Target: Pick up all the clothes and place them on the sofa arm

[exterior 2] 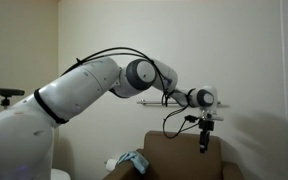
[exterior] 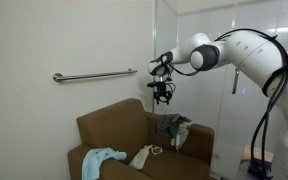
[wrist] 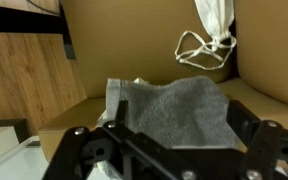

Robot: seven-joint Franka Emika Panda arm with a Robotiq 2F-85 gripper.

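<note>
A brown sofa [exterior: 114, 125] holds three cloths. A grey cloth [exterior: 172, 126] lies draped over the sofa arm, and it fills the middle of the wrist view [wrist: 174, 112]. A white cloth with straps [exterior: 144, 155] lies on the seat and also shows in the wrist view [wrist: 212, 30]. A light blue cloth [exterior: 102, 160] lies over the sofa's far arm and shows in an exterior view [exterior 2: 134, 160]. My gripper [exterior: 163, 96] hangs above the sofa arm, open and empty, with its fingers either side of the grey cloth in the wrist view [wrist: 179, 145]. It points down in an exterior view [exterior 2: 205, 140].
A metal grab rail [exterior: 94, 75] is fixed to the white wall behind the sofa. A glass partition [exterior: 199, 25] stands beside the sofa arm. A wooden floor and a white ledge [wrist: 14, 155] show beside the sofa in the wrist view.
</note>
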